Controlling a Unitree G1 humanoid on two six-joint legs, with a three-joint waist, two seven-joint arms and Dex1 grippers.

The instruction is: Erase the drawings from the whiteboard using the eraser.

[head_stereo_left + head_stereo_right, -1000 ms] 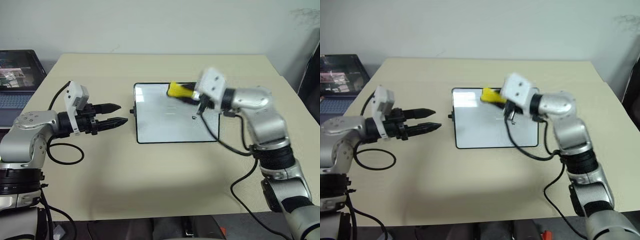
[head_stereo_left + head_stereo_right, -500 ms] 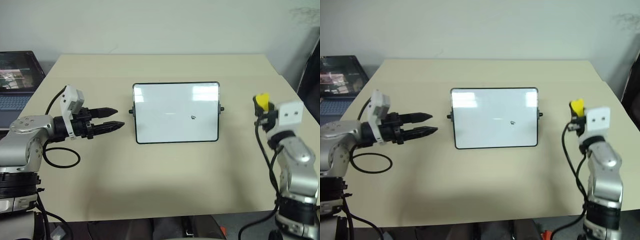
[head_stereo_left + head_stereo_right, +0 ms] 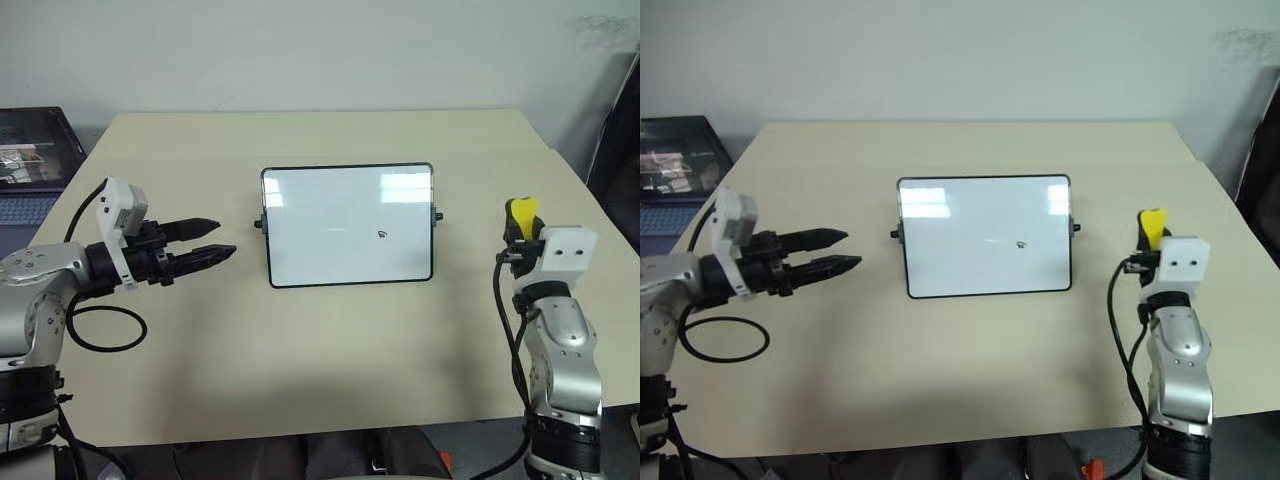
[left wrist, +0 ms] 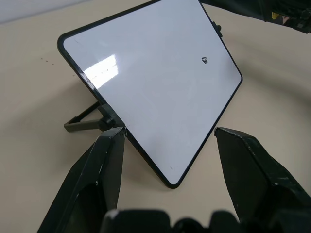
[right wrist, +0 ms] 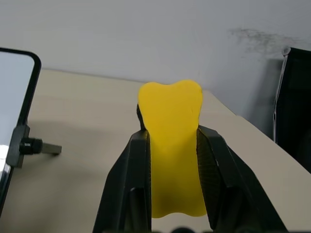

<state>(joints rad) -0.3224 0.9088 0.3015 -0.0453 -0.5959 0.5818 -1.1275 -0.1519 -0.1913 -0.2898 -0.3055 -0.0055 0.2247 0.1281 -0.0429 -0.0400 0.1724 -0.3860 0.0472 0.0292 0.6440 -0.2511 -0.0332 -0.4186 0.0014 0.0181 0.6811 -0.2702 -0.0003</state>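
My right gripper [image 3: 519,232] pinching small yellow oblong eraser [image 3: 521,217] near desk's right edge; left gripper [image 3: 218,240] spread. Glossy black-framed whiteboard [image 3: 347,225] mid-desk, 1 black scribble [image 3: 383,234] left. Next: I wipe it.

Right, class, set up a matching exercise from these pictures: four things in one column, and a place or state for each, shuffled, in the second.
Things:
1. eraser
2. whiteboard
3. left gripper
4. small black scribble

Places or states:
A. open, holding nothing, beside the board's left edge
B. propped up at the middle of the table
C. clamped in the right gripper, off to the board's right
D. on the white surface, right of its centre

Pairs: 1-C, 2-B, 3-A, 4-D
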